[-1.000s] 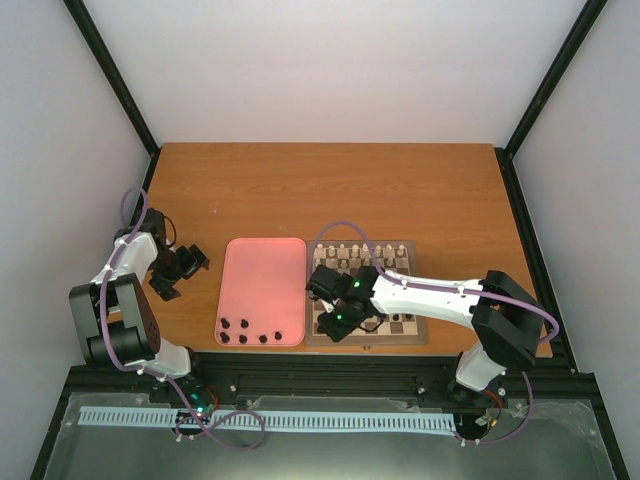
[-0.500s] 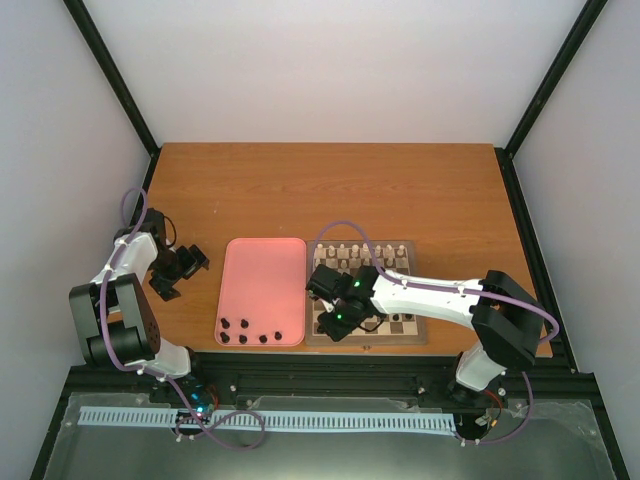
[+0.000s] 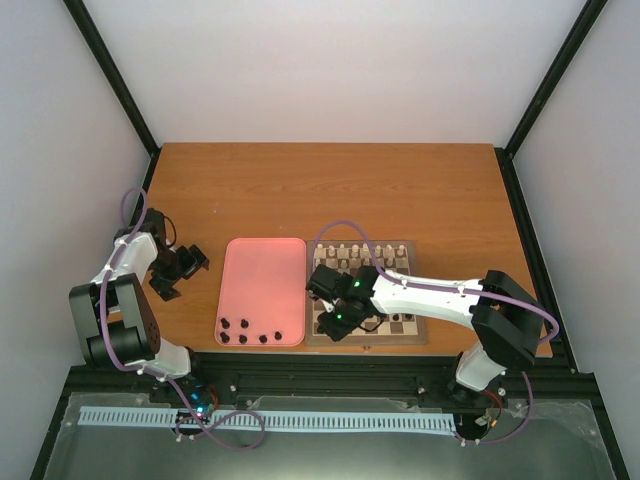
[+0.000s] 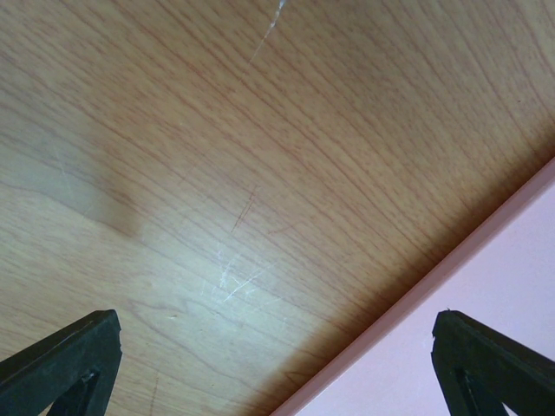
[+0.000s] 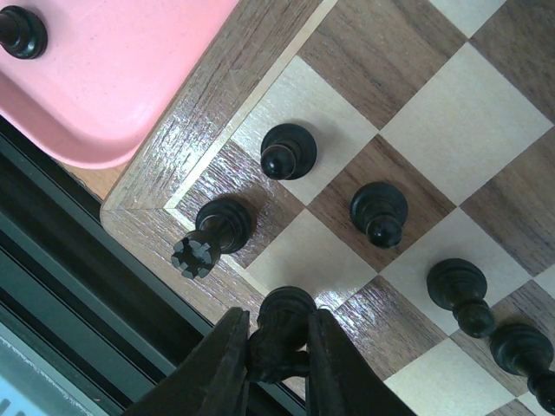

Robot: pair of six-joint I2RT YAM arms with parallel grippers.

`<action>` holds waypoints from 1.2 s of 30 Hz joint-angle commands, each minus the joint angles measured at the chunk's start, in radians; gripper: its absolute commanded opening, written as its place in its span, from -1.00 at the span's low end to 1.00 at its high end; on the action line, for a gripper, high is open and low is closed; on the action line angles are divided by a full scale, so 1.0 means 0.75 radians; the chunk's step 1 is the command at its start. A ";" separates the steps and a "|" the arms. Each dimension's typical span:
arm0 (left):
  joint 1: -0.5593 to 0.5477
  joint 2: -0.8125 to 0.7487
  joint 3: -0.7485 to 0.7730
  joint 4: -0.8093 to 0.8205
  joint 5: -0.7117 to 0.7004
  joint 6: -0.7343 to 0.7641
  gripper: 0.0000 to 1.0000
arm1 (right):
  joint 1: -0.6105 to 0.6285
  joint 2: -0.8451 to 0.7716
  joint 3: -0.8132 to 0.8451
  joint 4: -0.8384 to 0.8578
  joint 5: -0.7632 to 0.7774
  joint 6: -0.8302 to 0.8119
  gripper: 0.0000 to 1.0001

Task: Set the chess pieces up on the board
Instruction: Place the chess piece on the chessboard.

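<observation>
In the right wrist view my right gripper (image 5: pixel 277 319) is opening around a dark knight (image 5: pixel 282 340), whose base sits over the near-row square beside the dark rook (image 5: pixel 212 236) at the board's (image 5: pixel 251 78) corner. Two dark pawns (image 5: pixel 286 152) stand one row in, and more dark pieces (image 5: pixel 460 290) run to the right. From above, this gripper (image 3: pixel 337 322) hangs over the board's (image 3: pixel 418 338) near left corner, and cream pieces (image 3: pixel 360 253) line the far rows. My left gripper (image 3: pixel 178 270) rests open left of the tray; its wide-apart fingers (image 4: pixel 69 355) hold nothing.
The pink tray (image 3: pixel 262 280) lies between the two arms, touching the board's left side, with several dark pieces (image 3: pixel 240 330) along its near end. One of them (image 5: pixel 22 33) shows by the tray (image 5: pixel 130 69) rim. The table's black front rail runs just below the board.
Neither arm nor any piece has visibly moved.
</observation>
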 commanded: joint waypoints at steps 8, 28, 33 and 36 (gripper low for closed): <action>-0.007 -0.013 0.041 0.001 -0.001 0.024 0.99 | -0.008 0.005 0.021 0.014 0.035 -0.002 -0.52; -0.007 -0.020 0.044 -0.003 -0.009 0.024 0.99 | -0.003 -0.091 0.229 -0.159 0.047 -0.070 -0.19; -0.006 -0.029 0.038 -0.001 -0.006 0.022 0.99 | -0.004 0.010 0.455 -0.270 0.076 -0.157 -0.09; -0.007 -0.033 0.040 0.000 -0.003 0.022 1.00 | 0.004 0.132 0.620 -0.287 0.060 -0.217 -0.06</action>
